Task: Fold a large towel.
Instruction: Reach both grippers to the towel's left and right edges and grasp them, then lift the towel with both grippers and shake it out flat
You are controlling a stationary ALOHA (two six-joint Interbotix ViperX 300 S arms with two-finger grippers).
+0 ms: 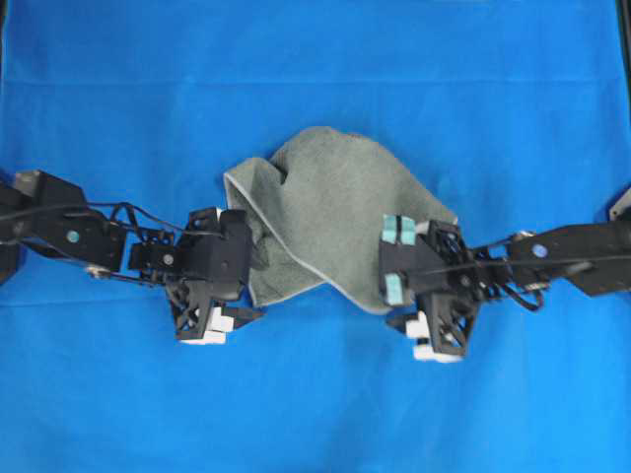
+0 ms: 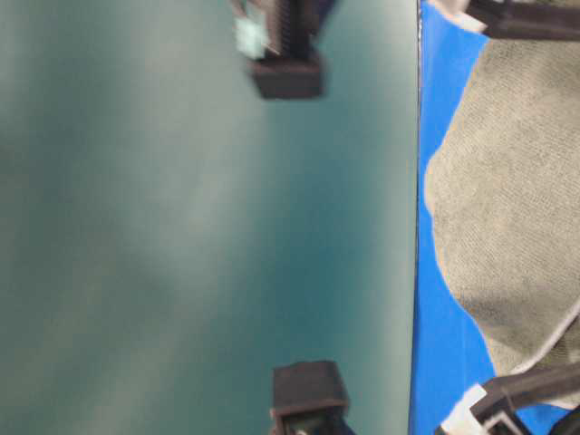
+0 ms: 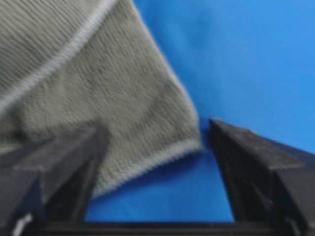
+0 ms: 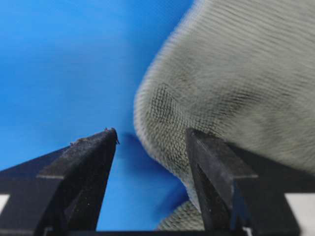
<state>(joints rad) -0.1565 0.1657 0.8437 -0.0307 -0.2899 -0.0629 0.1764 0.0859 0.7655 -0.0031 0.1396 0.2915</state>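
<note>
A crumpled grey-green towel (image 1: 325, 222) lies mid-table (image 1: 315, 69). Your left gripper (image 3: 155, 142) and right gripper (image 4: 150, 142) flank it, jaws apart, empty. Pinch only hemmed corners, one layer each.

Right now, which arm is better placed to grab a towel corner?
Probably left. The left gripper has its jaws open around a hemmed corner of the towel. The right gripper faces only a rounded fold, no corner showing.

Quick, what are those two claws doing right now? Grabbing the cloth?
Left gripper: open, holding nothing; towel corner lies between its jaws.
Right gripper: open, holding nothing.
</note>
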